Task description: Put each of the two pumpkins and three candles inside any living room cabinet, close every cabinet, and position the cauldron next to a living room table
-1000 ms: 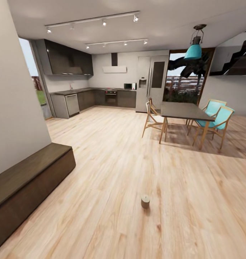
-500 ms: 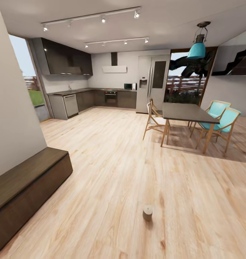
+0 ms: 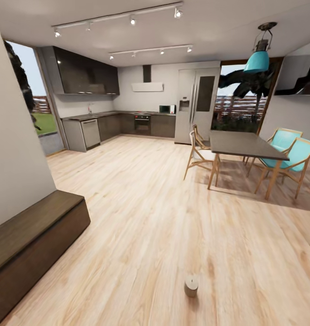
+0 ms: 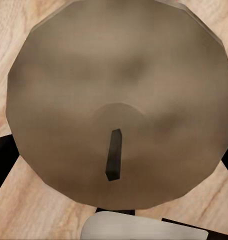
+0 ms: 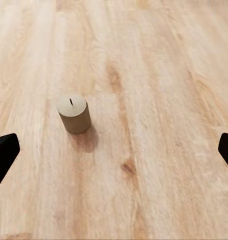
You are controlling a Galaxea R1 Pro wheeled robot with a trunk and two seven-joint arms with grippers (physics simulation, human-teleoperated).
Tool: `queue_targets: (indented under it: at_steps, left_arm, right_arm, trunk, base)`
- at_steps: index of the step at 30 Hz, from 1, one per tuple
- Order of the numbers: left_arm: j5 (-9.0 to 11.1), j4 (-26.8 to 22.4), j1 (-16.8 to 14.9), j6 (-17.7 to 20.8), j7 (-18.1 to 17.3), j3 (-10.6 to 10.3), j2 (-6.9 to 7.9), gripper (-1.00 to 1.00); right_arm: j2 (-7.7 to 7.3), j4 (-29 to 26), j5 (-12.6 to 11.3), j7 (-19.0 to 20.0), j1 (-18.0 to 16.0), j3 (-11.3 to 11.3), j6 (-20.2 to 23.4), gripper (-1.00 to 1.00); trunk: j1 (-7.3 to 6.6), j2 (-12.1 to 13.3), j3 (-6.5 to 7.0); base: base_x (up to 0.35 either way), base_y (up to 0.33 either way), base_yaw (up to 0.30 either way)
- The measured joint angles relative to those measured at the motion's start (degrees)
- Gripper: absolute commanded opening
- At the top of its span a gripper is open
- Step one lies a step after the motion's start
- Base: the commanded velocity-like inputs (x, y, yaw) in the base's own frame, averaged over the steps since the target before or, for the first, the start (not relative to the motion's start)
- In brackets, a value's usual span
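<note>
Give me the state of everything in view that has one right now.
Floor candle: upright on the wood floor, free.
Held candle: between the left gripper's fingers, wick towards the camera.
Right gripper: open, empty, above the floor.
Cabinet: closed.
Table: bare top, chairs around it.

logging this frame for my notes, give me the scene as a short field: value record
place: open room, wood floor
floor candle: upright on the floor, apart from the cabinet
cabinet: low, dark, along the wall at the robot's left, fronts look shut
table: ahead at the right, chairs around it
left end effector: shut on a second candle, seen wick-on
right end effector: open, fingers wide, aimed toward the floor candle
</note>
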Motion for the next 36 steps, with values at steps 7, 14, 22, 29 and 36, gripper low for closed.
queue_targets:
  at_steps: [7, 14, 22, 29, 36]
  left_arm:
    - [0.0, 0.0, 0.0, 0.0, 0.0, 0.0, 0.00, -1.00]
    - [0.0, -0.1, 0.0, 0.0, 0.0, 0.0, 0.00, -1.00]
    - [0.0, 0.0, 0.0, 0.0, 0.0, 0.0, 0.00, -1.00]
    - [0.0, -0.1, 0.0, 0.0, 0.0, 0.0, -0.01, -1.00]
    - [0.0, 0.0, 0.0, 0.0, 0.0, 0.0, 0.00, -1.00]
  right_arm:
    - [0.00, 0.0, 0.0, 0.0, 0.0, 0.0, 0.0, 1.00]
    - [0.00, 0.0, 0.0, 0.0, 0.0, 0.0, 0.1, 1.00]
    - [0.00, 0.0, 0.0, 0.0, 0.0, 0.0, 0.1, 1.00]
    - [0.00, 0.0, 1.2, 0.0, 0.0, 0.1, 0.1, 1.00]
    - [-0.01, 2.2, 4.5, 0.0, 0.0, 0.2, 0.1, 1.00]
  trunk:
    - [0.00, 0.0, 0.00]
    - [0.01, 0.0, -0.16]
    - [0.01, 0.0, -0.53]
    - [0.01, 0.0, -0.55]
    - [0.01, 0.0, -0.55]
  base:
    - [0.314, -0.136, 0.263]
    - [0.271, -0.229, 0.236]
    - [0.219, -0.271, 0.139]
    - [0.255, -0.204, 0.005]
    - [0.251, -0.226, 0.000]
